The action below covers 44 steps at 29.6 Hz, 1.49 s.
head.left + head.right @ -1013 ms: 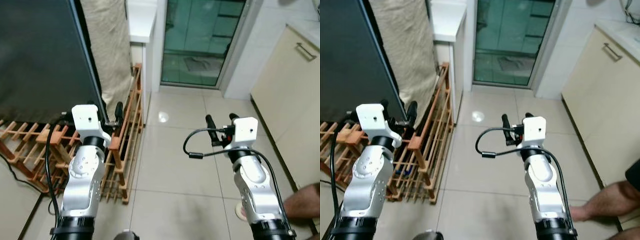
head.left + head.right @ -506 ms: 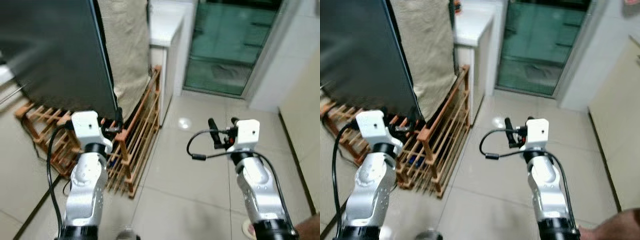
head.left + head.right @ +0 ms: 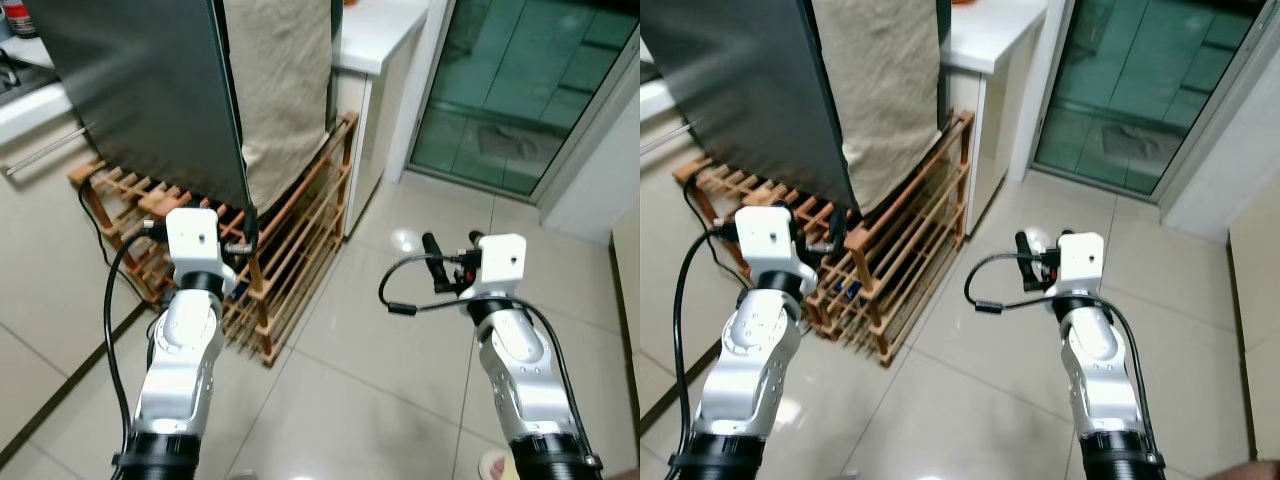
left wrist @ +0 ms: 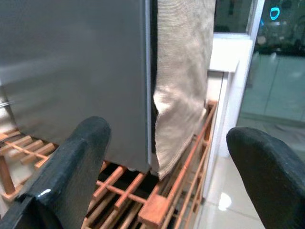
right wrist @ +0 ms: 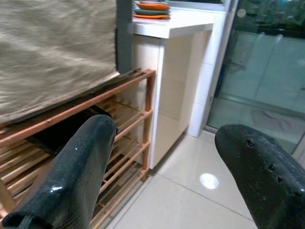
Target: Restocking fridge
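Left eye view, left to right. Far left: pale counter (image 3: 30, 105) with a bar handle below its edge. Next, the fridge (image 3: 140, 90), a tall dark slab, front shut, its near corner edge just beyond the left claw (image 3: 250, 232). Left claw raised, empty; wrist view shows its fingers (image 4: 71, 167) spread wide, framing that corner. Beige cloth (image 3: 280, 90) hangs down the fridge's side, soft and loose. Below: wooden slatted rack (image 3: 300, 240) on the tiled floor (image 3: 340, 380), under the fridge; a dark object on a lower tier, too dim to name. White counter (image 3: 385, 25) beyond carries stacked orange and green dishes (image 5: 151, 9). Right claw (image 3: 452, 245) raised over open floor, spread, empty. Glass door (image 3: 530, 90) far right.

Judgement: fridge door is heavy, stiff, smooth-faced and likely slippery; take it by the free edge, no handle made out. No stock to load yet in hand.
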Motion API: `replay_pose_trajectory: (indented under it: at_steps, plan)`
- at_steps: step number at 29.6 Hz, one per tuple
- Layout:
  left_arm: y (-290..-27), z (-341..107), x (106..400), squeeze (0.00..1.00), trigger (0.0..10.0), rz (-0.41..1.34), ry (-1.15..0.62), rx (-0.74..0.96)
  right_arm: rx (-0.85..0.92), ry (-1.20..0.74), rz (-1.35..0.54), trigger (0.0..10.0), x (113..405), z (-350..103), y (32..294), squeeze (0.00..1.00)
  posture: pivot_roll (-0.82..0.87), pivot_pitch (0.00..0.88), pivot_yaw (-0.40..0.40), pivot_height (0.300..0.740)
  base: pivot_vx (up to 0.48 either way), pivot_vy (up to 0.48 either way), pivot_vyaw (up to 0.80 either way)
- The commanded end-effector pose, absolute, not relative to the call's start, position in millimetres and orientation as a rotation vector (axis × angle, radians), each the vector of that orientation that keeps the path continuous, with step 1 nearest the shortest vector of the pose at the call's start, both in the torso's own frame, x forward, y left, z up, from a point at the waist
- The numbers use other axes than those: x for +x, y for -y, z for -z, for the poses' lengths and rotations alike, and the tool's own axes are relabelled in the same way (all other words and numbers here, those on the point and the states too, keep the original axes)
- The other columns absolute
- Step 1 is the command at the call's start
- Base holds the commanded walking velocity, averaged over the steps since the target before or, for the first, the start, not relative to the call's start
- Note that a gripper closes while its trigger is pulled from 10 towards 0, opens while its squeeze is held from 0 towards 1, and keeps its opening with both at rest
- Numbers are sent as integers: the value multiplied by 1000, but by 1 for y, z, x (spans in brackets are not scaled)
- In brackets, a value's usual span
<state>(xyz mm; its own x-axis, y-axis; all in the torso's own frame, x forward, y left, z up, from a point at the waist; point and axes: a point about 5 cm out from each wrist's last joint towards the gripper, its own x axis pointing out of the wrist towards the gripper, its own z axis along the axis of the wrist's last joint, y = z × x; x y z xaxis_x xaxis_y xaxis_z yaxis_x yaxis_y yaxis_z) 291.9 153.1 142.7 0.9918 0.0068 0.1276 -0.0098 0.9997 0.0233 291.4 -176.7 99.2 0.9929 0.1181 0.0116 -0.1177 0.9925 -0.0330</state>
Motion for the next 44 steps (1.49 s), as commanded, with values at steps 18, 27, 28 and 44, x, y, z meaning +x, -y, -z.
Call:
replay_pose_trajectory:
  at_steps: [18, 27, 28, 44]
  plan:
    - [-147, -150, 290, 0, 10000, 41, 180, -13, -54, 40, -89, 10000, 292, -105, 177, 82, -105, 0, -4, 740, 291, 0, 214]
    - [-153, -155, 290, 0, 10000, -21, 205, -64, -66, 61, -101, 10000, 293, -109, 176, 82, -106, 0, -8, 740, 355, 0, 0]
    - [-153, -155, 290, 0, 10000, -21, 205, -64, -66, 61, -101, 10000, 293, -109, 176, 82, -106, 0, -8, 740, 0, 0, 0]
    - [-146, -160, 297, 0, 10000, 2, 199, -36, -66, 79, -139, 10000, 295, -112, 173, 129, -105, 0, -5, 740, 0, 0, 43]
